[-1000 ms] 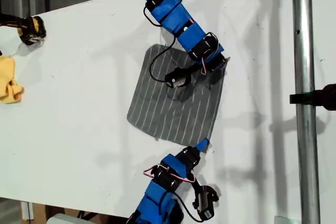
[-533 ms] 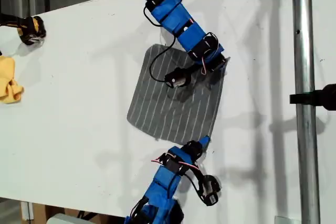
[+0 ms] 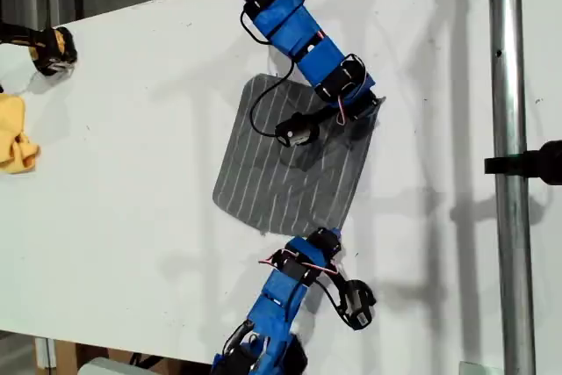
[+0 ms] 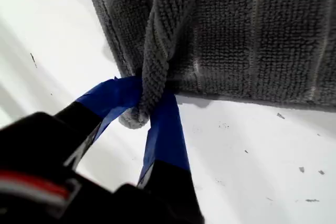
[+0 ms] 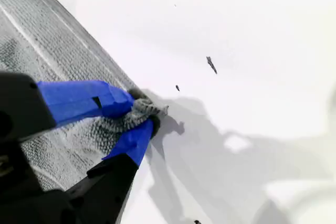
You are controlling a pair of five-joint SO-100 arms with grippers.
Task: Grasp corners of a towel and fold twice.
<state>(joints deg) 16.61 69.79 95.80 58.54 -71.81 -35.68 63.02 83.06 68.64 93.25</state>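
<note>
The dark grey striped towel [image 3: 281, 173] lies spread on the white table [image 3: 132, 217] in the middle of the exterior view. My first gripper [image 3: 332, 236] comes in from the bottom of that view. It is shut on the towel's lower right corner [image 4: 134, 119], and the cloth [image 4: 236, 35] bunches up from the jaws [image 4: 142, 103]. My second gripper [image 3: 367, 113] reaches in from the top of the exterior view. It is shut on the upper right corner [image 5: 155, 109], pinched between the blue fingers [image 5: 139, 114], with the towel [image 5: 47, 51] flat beside it.
A small yellow cloth [image 3: 13, 133] and a black-and-yellow object [image 3: 48, 48] sit at the exterior view's left edge. A vertical metal pole [image 3: 509, 164] with a black clamp [image 3: 531, 162] stands at its right. The table's far edge runs along the top left.
My first gripper has moved up and left in the exterior view, drawing the towel's lower right corner inward over the cloth. My second gripper has stayed in place.
</note>
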